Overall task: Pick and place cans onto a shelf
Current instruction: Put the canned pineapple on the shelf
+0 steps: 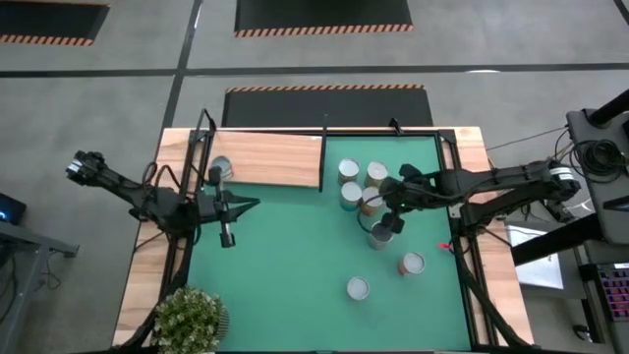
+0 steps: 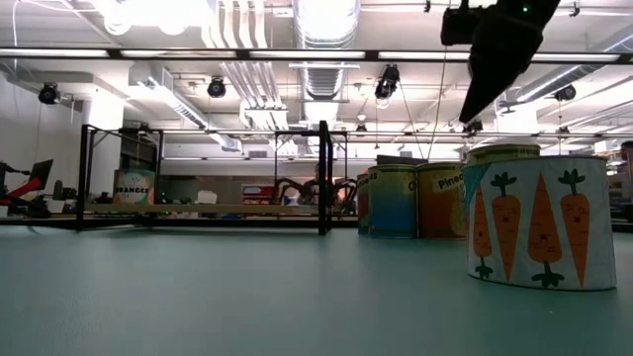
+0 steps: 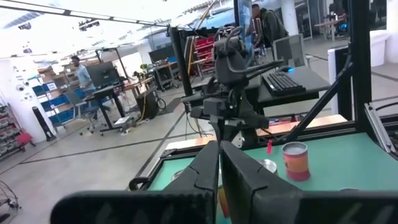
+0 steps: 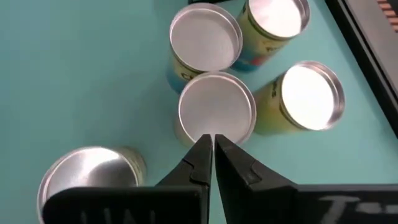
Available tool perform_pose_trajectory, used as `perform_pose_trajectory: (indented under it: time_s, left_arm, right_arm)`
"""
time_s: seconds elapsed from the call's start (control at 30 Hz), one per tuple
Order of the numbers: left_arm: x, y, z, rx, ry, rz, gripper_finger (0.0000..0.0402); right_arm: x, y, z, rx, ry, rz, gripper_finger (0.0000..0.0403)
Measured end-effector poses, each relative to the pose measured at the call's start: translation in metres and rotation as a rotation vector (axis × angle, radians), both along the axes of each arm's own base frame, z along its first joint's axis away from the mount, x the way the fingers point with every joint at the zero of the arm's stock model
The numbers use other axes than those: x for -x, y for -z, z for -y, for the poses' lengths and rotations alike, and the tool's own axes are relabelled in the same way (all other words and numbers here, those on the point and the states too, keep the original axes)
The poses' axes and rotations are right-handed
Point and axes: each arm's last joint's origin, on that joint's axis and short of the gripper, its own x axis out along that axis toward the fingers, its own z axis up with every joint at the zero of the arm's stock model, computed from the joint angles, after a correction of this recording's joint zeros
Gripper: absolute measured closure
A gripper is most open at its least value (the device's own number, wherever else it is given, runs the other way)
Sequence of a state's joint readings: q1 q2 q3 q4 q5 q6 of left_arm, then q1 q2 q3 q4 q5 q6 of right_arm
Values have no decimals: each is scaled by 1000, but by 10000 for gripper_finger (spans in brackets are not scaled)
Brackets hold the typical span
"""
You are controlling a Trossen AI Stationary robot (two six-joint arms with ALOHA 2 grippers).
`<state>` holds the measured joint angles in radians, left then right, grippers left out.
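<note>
The right gripper (image 1: 396, 204), clenched and empty, is poised above the clustered cans (image 1: 360, 185) at centre right. The left gripper (image 1: 227, 236), likewise clenched, is parked centre left. One can (image 1: 221, 168) is seen on the shelf (image 1: 270, 159), upper left; seven are judged outstanding.

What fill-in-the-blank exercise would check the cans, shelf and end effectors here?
The shelf holds exactly ___ can.
The left end effector and the right end effector are both ___.
In the low view, the front can shows pictures of ___.
The plant stands at the table corner on the ___ arm's side.
Missing words: one; shut; carrots; left.
</note>
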<state>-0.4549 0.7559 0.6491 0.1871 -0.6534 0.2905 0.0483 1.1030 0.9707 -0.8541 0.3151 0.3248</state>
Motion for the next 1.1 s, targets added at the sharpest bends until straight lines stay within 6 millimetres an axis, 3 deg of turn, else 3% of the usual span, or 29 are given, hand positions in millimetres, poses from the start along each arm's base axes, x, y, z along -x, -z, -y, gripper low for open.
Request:
perform_pose_trajectory:
  time_s: [0.2, 0.4, 0.53, 0.73, 0.9, 1.1]
  left_arm:
    - [-4, 0, 2, -14, 0, -17, 402]
    - [-7, -2, 3, -25, 0, -24, 402]
    - [-6, -5, 4, -16, 7, -13, 402]
    - [-7, -4, 4, -15, 10, -15, 402]
    - [-7, -3, 4, -21, 10, -20, 402]
    - [-7, -3, 4, -21, 10, -20, 402]
  right_arm:
    - [0, 6, 4, -19, 41, 70, 347]
    - [-1, 11, 11, 3, 46, 97, 233]
    - [-2, 28, 14, 45, -7, 106, 157]
    - [3, 54, 16, 79, -43, 133, 76]
    - [10, 64, 16, 71, -28, 170, 38]
    - [16, 77, 19, 58, 25, 196, 34]
